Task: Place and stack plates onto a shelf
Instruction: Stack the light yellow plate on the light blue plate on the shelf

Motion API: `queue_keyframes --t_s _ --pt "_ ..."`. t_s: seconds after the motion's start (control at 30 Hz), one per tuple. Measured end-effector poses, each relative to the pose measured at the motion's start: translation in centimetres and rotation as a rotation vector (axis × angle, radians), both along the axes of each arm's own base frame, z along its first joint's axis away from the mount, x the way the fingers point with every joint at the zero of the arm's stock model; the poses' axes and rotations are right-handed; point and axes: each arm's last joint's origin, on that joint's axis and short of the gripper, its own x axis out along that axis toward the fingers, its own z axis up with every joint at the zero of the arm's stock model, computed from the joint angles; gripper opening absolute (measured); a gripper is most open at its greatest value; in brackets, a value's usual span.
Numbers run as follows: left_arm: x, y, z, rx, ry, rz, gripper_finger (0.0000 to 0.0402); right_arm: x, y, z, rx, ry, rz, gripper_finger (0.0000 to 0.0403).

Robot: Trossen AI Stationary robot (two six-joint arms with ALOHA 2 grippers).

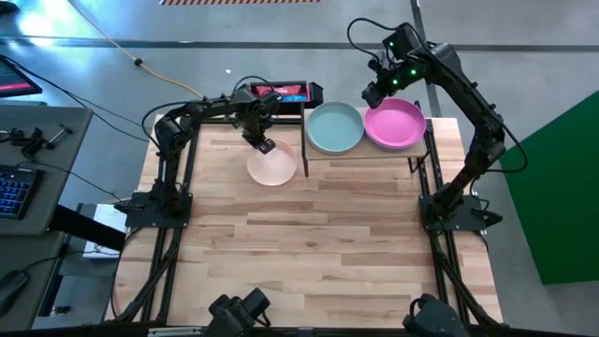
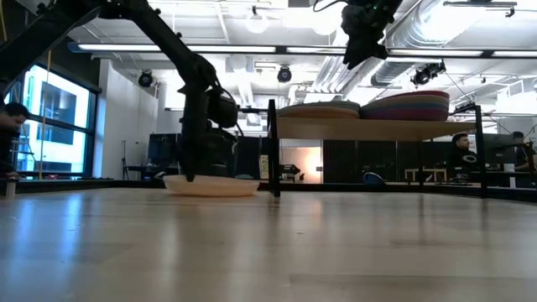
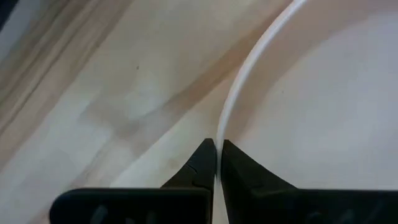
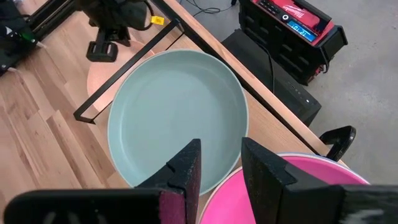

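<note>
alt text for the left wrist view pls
The left gripper has its two dark fingers shut on the thin rim of the pale pink plate, which lies on the light wooden tabletop.

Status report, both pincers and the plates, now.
Left pincer shut on pink plate rim, on tabletop. Right pincer open above shelf. Teal plate, magenta plate top stacks.

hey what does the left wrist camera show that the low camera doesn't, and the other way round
Only the left wrist view: the left gripper shut on the pale pink plate's rim. Only the low view: the shelf carrying two plate stacks, with the right gripper above them. Both show that plate lying on the wooden table.
</note>
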Motion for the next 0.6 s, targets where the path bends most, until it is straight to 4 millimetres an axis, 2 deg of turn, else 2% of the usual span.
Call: queue_keyframes --t_s 0.27,0.6 --pt "-1.6 -0.8 4.0 0.044 0.006 -0.008 0.0001 0.0 0.0 0.0 0.000 0.000 0.000 0.0094" --pt "-4.6 -2.1 11.0 0.193 -0.112 0.045 0.0001 0.0 0.0 0.0 0.000 0.000 0.000 0.0094"
